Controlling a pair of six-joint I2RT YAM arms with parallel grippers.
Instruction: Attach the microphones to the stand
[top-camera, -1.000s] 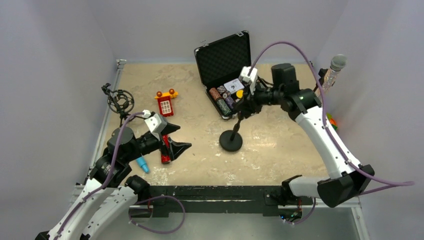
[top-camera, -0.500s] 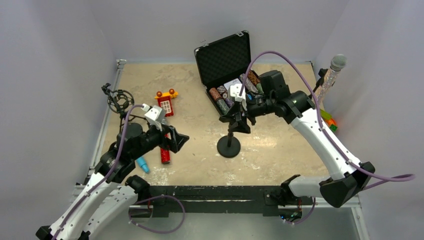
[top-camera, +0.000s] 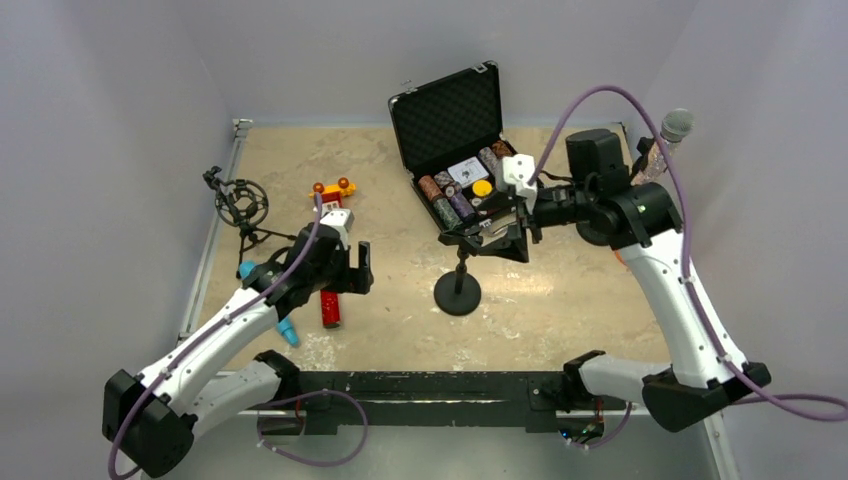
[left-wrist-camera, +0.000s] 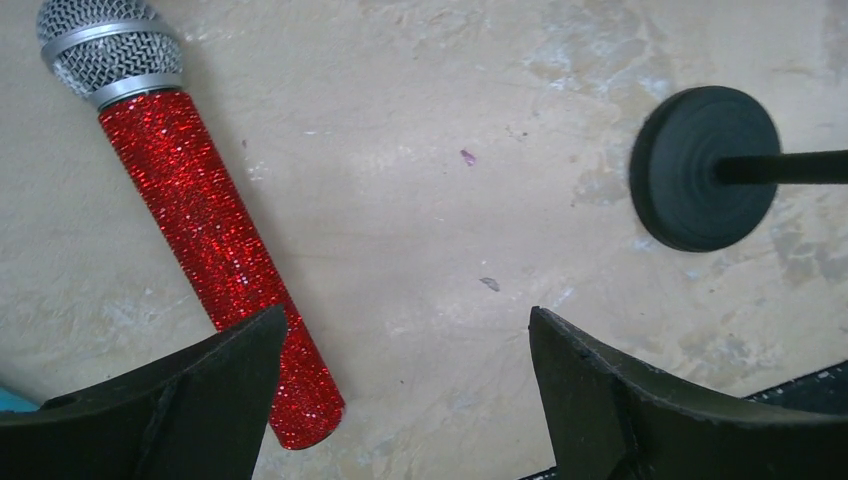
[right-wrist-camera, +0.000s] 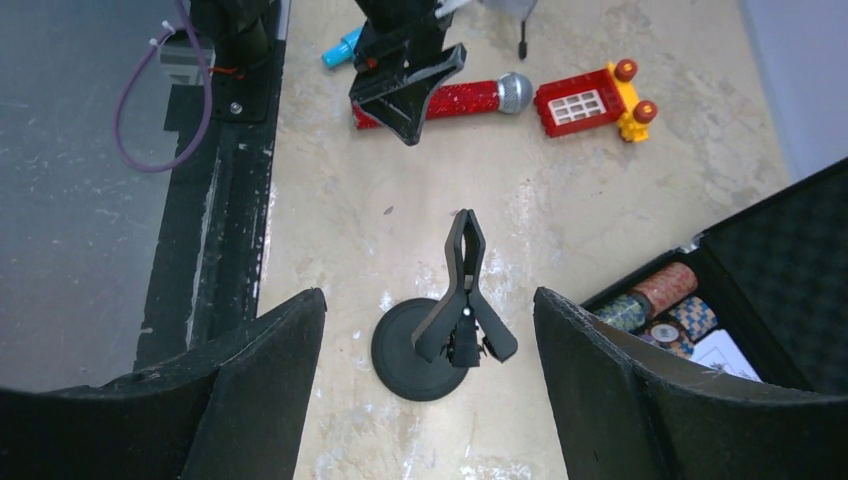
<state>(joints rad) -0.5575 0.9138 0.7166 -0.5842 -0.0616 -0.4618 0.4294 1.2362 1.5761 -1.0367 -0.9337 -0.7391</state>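
The red glitter microphone (top-camera: 330, 308) lies flat on the table left of centre, and its grey mesh head (left-wrist-camera: 110, 50) shows in the left wrist view. My left gripper (top-camera: 348, 280) hangs open just above its handle (left-wrist-camera: 215, 250), with nothing between the fingers. A light-blue microphone (top-camera: 287, 330) lies partly under the left arm. The silver microphone (top-camera: 668, 135) stands upright at the far right edge. The black stand (top-camera: 458, 292) has a round base (right-wrist-camera: 420, 360) and a spring clip (right-wrist-camera: 462, 290) on top. My right gripper (top-camera: 488, 240) is open above that clip, not touching it.
An open black case (top-camera: 450, 130) with poker chips sits at the back centre. A red and yellow toy phone (top-camera: 330, 205) lies behind the red microphone. A black shock-mount holder (top-camera: 240, 205) stands at the left edge. The table's front rail (top-camera: 420, 385) runs between the arm bases.
My right gripper opened, let go of the stand's top and drew back upward. The left gripper swung forward and turned down over the red microphone.
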